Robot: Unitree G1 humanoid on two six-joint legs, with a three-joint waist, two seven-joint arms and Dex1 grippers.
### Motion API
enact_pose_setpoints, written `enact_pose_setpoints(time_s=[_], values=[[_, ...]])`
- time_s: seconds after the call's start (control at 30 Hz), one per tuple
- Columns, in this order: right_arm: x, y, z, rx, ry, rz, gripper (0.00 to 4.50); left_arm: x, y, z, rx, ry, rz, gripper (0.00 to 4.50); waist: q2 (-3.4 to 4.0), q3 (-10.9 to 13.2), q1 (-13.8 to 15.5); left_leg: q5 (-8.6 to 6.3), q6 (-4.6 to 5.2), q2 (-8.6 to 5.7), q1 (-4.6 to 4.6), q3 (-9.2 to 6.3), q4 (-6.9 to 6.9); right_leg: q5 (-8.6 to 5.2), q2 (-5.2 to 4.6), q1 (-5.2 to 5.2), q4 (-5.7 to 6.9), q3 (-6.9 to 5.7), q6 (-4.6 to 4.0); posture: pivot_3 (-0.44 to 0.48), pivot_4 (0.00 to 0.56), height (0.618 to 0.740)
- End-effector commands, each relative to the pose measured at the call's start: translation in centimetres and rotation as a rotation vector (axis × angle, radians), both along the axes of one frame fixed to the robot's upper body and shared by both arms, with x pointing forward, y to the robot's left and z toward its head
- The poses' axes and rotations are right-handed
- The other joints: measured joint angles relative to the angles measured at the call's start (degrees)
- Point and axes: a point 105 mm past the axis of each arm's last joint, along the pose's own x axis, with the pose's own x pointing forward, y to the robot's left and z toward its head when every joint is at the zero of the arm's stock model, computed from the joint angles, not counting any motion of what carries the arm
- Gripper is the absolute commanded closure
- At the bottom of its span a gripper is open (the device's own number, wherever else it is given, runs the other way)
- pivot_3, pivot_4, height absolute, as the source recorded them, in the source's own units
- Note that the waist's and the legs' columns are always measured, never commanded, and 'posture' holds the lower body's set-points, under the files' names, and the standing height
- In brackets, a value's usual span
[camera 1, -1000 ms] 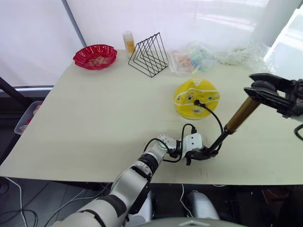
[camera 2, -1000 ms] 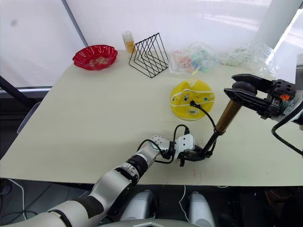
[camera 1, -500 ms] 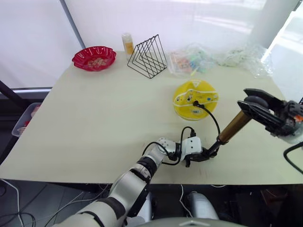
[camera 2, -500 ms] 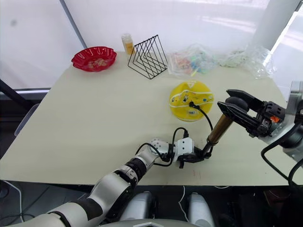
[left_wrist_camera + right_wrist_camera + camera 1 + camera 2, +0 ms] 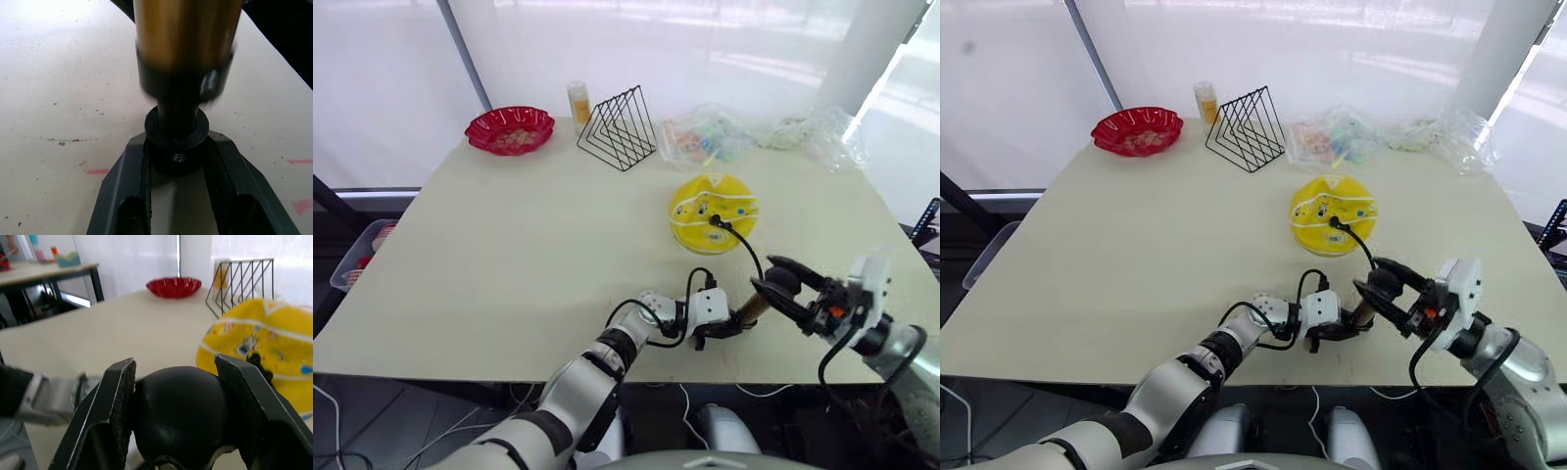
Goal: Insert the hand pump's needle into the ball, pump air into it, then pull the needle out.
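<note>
The yellow ball [image 5: 713,208] lies saggy on the table's right half. The needle's black fitting [image 5: 715,221] stands on its top, with the pin itself hidden. A thin black hose [image 5: 751,257] curves from there to the hand pump [image 5: 751,306] near the front edge. My left gripper [image 5: 729,326] is shut on the pump's black base cap [image 5: 176,139], under the bronze barrel [image 5: 186,29]. My right gripper [image 5: 785,290] is shut on the pump's black handle [image 5: 178,413], a fingertip [image 5: 115,416] on each side, low and close to the left gripper.
At the back of the table stand a red scalloped bowl [image 5: 509,129], a small bottle [image 5: 578,100], a black wire rack [image 5: 619,127] and clear plastic bags [image 5: 705,137]. The table's front edge [image 5: 744,377] runs just below both grippers.
My right gripper has pushed the handle down and towards the left gripper, so the barrel now sits low against the base. The left gripper kept its hold. The camera shifted slightly.
</note>
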Motion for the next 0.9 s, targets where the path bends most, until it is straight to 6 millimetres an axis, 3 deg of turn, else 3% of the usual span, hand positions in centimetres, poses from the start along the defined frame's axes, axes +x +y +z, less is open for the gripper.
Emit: enact_pose_setpoints(time_s=[0.03, 0.1, 0.27, 0.33, 0.47, 0.57, 0.77, 0.8, 0.9], values=[[0.4, -0.2, -1.5, -0.026, 0.037, -0.027, 2.43, -2.6, 1.8, -4.2, 0.177, 0.106, -0.060, 3.48, 0.10, -0.04, -0.01, 0.00, 0.00, 0.00, 0.01, 0.00, 0.00, 0.00, -0.01, 0.00, 0.00, 0.00, 0.00, 0.000, 0.150, 0.737], [0.5, -0.2, -1.3, -0.027, 0.025, -0.027, 2.43, -2.6, 1.9, -4.2, 0.180, 0.103, -0.060, 3.48, 0.10, -0.03, -0.01, 0.00, 0.00, 0.00, 0.04, -0.04, 0.00, 0.00, -0.03, 0.03, 0.00, -0.03, 0.00, 0.000, 0.150, 0.737], [-0.4, 0.3, 5.3, -0.014, -0.133, 0.087, 2.43, -2.8, 2.3, -4.9, 0.189, 0.102, -0.038, 3.48, 0.35, 0.15, 0.11, 0.00, -0.01, 0.00, -0.05, -0.27, -0.01, -0.01, -0.10, 0.12, -0.10, -0.27, -0.03, 0.000, 0.150, 0.737], [-0.4, 0.1, 8.8, 0.003, -0.199, 0.097, 2.43, -3.1, 2.4, -5.0, 0.187, 0.110, -0.040, 3.48, 0.75, 0.42, 0.06, 0.00, -0.01, -0.01, -0.06, -0.28, 0.01, 0.00, -0.15, 0.17, -0.12, -0.28, -0.03, 0.000, 0.150, 0.737], [-0.7, -1.5, 14.9, 0.017, -0.274, 0.093, 2.43, -3.5, 2.5, -5.3, 0.188, 0.128, -0.052, 3.48, 1.03, 0.75, 0.34, 0.00, 0.00, -0.08, -0.13, -0.33, 0.04, 0.01, -0.33, 0.18, -0.12, -0.34, -0.02, 0.000, 0.150, 0.737], [-1.2, -2.6, 17.5, 0.028, -0.273, 0.082, 2.43, -3.7, 2.6, -5.4, 0.190, 0.133, -0.057, 3.48, 1.32, 0.90, 0.49, 0.00, 0.00, -0.09, -0.28, -0.43, 0.01, 0.00, -0.20, 0.17, -0.29, -0.45, -0.03, 0.000, 0.150, 0.737], [-1.2, -4.6, 20.8, 0.068, -0.289, 0.020, 2.43, -3.7, 2.4, -5.3, 0.188, 0.135, -0.064, 3.48, 1.27, 0.93, 0.54, 0.00, 0.00, -0.07, -0.56, -0.55, 0.01, 0.03, -0.22, 0.13, -0.53, -0.59, -0.01, 0.000, 0.150, 0.737], [-1.0, -4.6, 20.4, 0.054, -0.275, 0.014, 2.43, -3.7, 2.4, -5.3, 0.188, 0.135, -0.064, 3.48, 1.28, 0.93, 0.57, 0.00, 0.00, -0.08, -0.61, -0.58, 0.01, 0.03, -0.23, 0.10, -0.54, -0.61, -0.01, 0.000, 0.150, 0.737], [-0.2, -3.8, 16.6, -0.011, -0.167, 0.016, 2.43, -3.7, 2.4, -5.3, 0.185, 0.136, -0.063, 3.48, 1.28, 0.89, 0.72, 0.01, 0.00, -0.08, -0.87, -0.82, 0.04, 0.04, -0.20, 0.03, -0.69, -0.75, 0.00, 0.000, 0.150, 0.737]])
